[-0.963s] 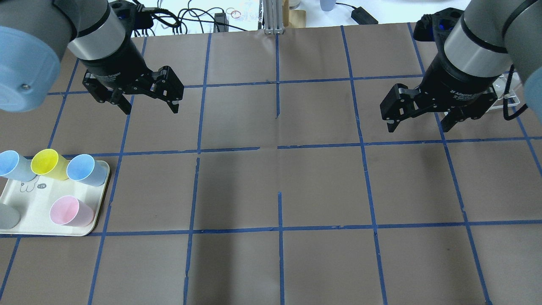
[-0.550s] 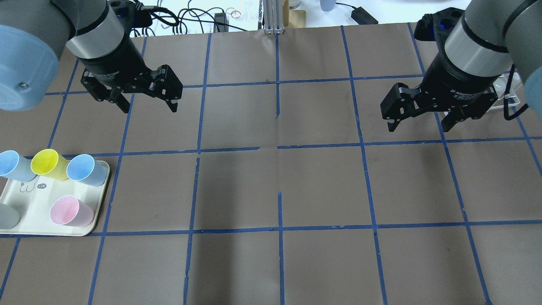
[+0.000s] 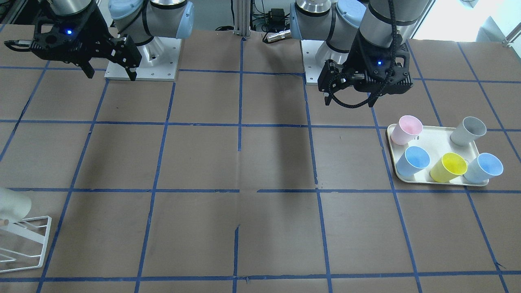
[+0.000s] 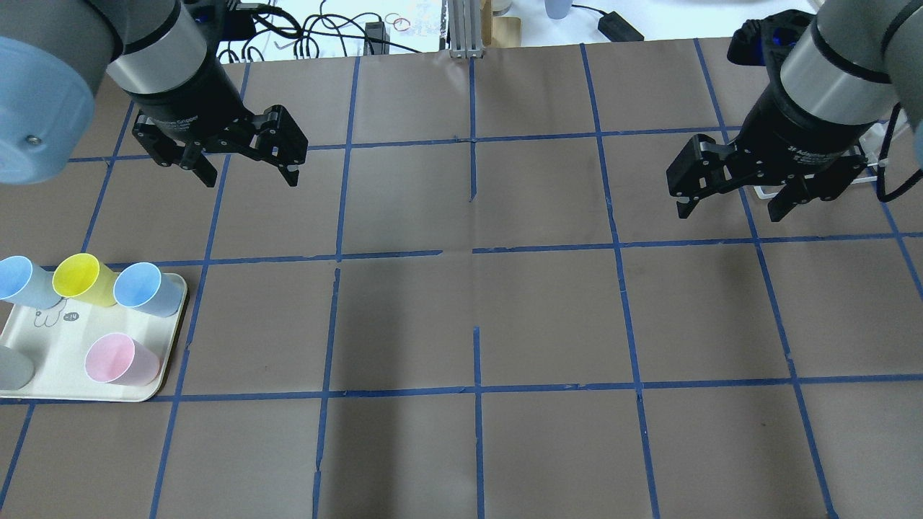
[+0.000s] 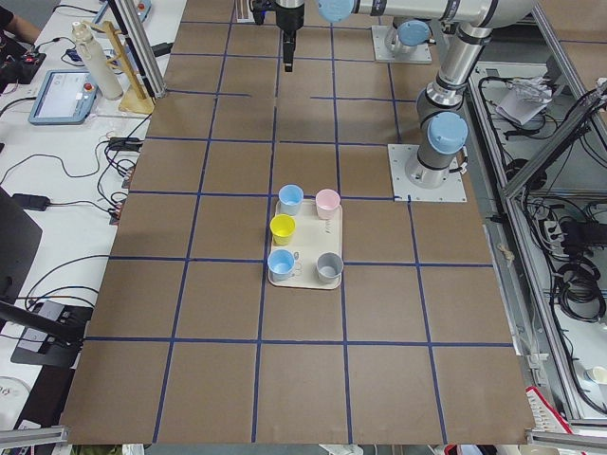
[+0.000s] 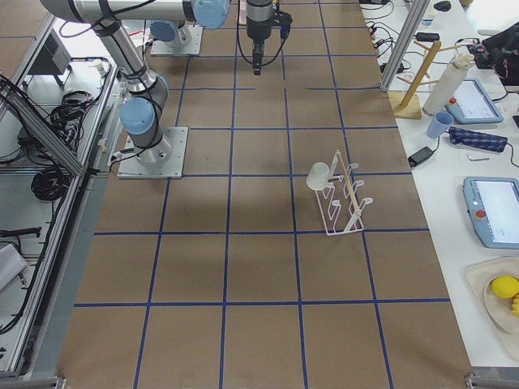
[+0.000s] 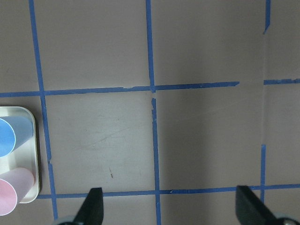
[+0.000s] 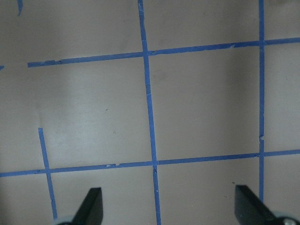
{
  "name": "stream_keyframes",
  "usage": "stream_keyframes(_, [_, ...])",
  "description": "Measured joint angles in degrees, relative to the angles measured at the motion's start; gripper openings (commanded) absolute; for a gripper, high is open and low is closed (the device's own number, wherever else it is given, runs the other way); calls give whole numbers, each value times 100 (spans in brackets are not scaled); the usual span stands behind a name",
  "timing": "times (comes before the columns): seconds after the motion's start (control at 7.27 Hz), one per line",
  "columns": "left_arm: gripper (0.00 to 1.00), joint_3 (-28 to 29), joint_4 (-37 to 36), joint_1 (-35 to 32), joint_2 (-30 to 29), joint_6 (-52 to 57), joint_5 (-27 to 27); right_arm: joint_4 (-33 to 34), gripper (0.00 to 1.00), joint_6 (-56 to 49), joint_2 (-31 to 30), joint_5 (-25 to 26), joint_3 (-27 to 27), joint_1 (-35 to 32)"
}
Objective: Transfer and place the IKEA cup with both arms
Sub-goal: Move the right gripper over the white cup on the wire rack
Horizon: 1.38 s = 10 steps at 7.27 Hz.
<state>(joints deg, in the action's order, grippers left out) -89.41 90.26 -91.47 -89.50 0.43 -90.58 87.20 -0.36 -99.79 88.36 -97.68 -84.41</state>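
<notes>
The cream IKEA cup [image 6: 319, 174] hangs on a white wire rack [image 6: 345, 198] on the robot's right side. It also shows at the left edge of the front-facing view [image 3: 12, 205]. In the overhead view it is hidden behind my right arm. My right gripper [image 4: 728, 214] is open and empty, hovering above the table well inboard of the rack. My left gripper [image 4: 249, 176] is open and empty, high over the table inboard of the tray [image 4: 43, 346]. Both wrist views show spread fingertips [image 7: 93, 208] [image 8: 91, 206] over the table; the left one also shows part of the tray with a blue and a pink cup.
The cream tray [image 3: 435, 140] on the robot's left holds a pink cup [image 4: 119, 358], a grey cup [image 3: 468, 130], a yellow cup [image 4: 83, 277] and two blue cups [image 4: 144, 288]. Brown paper with a blue tape grid covers the table. Cables lie beyond the far edge.
My right gripper has moved to the right and slightly away from the robot, nearer the rack. My left gripper has drifted a little away and to the left. Both stay open.
</notes>
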Motion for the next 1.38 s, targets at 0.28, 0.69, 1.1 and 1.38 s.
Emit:
stream_keyframes(0.28, [100,-3,0,6,-5,-11,16,103,100,-576,96,-16,1,506])
stream_keyframes(0.69, [100,-20,0,7,-12,-17,31,705,100,-2094,480,-23,0,1397])
stream_keyframes(1.1, [100,-17,0,12,-5,-17,40,1891,100,-3379,1224,-27,16,1902])
stream_keyframes(1.38, [100,-10,0,13,-9,-29,54,2488,100,-4054,1677,-58,17,2254])
